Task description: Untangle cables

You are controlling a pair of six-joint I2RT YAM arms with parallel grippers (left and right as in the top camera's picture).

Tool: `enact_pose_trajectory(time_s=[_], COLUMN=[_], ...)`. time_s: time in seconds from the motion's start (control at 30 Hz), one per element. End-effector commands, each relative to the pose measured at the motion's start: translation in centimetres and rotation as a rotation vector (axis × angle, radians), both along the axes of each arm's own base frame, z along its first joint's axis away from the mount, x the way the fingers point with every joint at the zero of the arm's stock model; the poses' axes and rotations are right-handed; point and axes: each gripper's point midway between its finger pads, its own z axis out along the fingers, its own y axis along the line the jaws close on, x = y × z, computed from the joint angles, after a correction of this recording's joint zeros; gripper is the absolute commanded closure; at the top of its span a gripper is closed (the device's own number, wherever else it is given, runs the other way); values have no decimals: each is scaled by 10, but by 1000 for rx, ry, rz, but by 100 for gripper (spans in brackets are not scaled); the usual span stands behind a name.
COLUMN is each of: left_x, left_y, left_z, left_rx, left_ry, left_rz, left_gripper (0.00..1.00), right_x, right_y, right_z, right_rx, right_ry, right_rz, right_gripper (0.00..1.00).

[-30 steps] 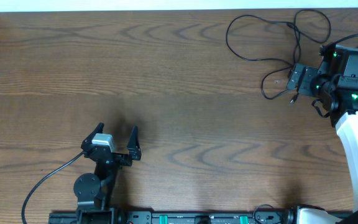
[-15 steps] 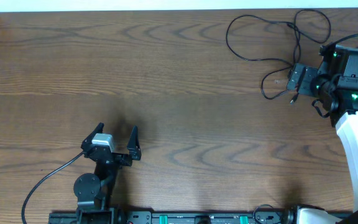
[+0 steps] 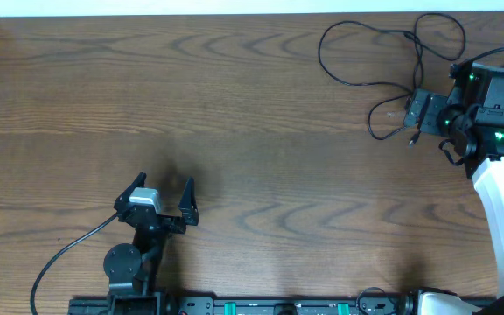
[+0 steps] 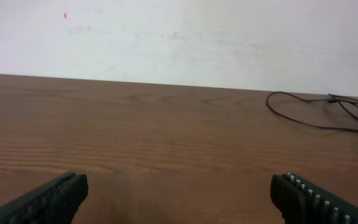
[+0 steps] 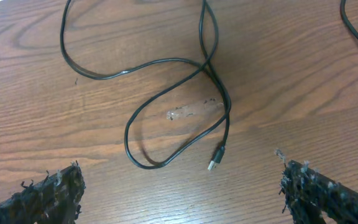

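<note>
Thin black cables (image 3: 383, 52) in loose overlapping loops flat on the far right tabletop, small plug (image 5: 214, 159) free.

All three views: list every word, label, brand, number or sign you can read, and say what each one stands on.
No readable text in any view.
Cable and its plug: no marking visible.
Wall: one red speck, not a character.
Right arm: green lights only, no legible label.
Table: bare wood grain, no print.
</note>
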Motion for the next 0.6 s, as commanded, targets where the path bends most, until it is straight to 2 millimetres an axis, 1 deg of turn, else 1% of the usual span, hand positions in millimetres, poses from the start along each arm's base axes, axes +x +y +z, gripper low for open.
enact_pose_trajectory(time_s=[0.0, 0.23, 0.33, 0.4, 0.43, 0.47, 0.53, 0.57], left_x=[-2, -2, -2, -2, -2, -2, -2, -2], left_y=[-5, -5, -5, -5, -5, -5, -5, -5], left_z=[-13, -13, -13, -13, -13, -13, -13, -13], left_rx=[9, 9, 9, 9, 9, 9, 9, 9], left_ry=[42, 42, 42, 42, 42, 42, 42, 42], left_rz=[-27, -27, -27, -27, -27, -27, -27, -27], left_gripper=[1, 1, 1, 1, 1, 1, 1, 1], right_x=[0, 0, 9, 8, 9, 9, 10, 10], right_y=[0, 0, 1, 2, 9, 19, 44, 47], right_z=[2, 2, 10, 9, 11, 12, 19, 21], right_rx=[-11, -12, -4, 6, 11, 2, 10, 16], right_ry=[-3, -3, -54, -49, -56, -66, -115, -127], right_rz=[11, 11, 9, 12, 60, 152, 353, 374], right_gripper=[1, 1, 1, 1, 1, 1, 1, 1])
